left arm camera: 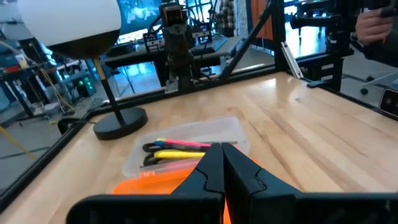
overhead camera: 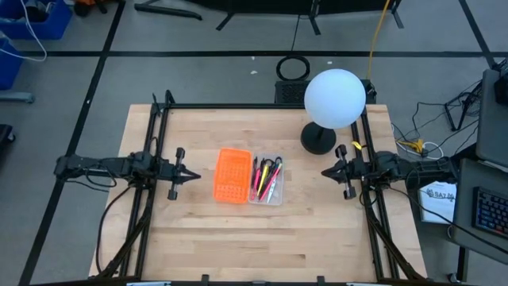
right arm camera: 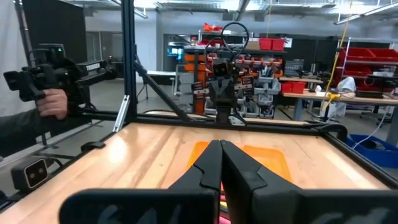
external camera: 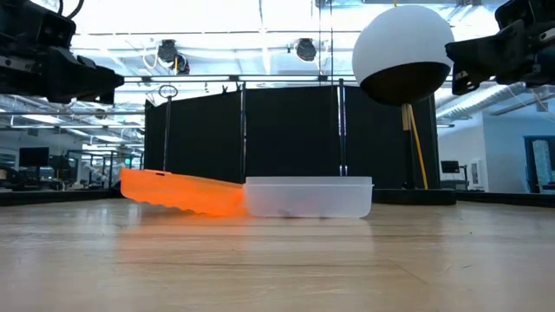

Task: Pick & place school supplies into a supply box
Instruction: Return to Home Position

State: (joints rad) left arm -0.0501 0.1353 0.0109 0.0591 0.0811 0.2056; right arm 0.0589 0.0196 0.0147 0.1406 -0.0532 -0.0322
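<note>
The clear supply box (overhead camera: 267, 179) rests flat on the wooden table, in the middle. Inside it lie pens and pencils (overhead camera: 266, 176), pink, yellow and black; the left wrist view shows them too (left arm camera: 177, 148). The orange perforated piece (overhead camera: 232, 175) lies beside the box on its left, its far edge tilted up away from it (external camera: 182, 191). My left gripper (overhead camera: 195, 176) is shut and held level above the table, left of the orange piece. My right gripper (overhead camera: 325, 171) is shut and held level, right of the box. Neither holds anything.
A lamp with a white globe (overhead camera: 334, 98) and a black round base (overhead camera: 317, 138) stands at the far right of the table. Black frame rails (overhead camera: 262, 106) run along the table's edges. In the wrist views a person's hand (right arm camera: 53, 102) holds a device beyond the table.
</note>
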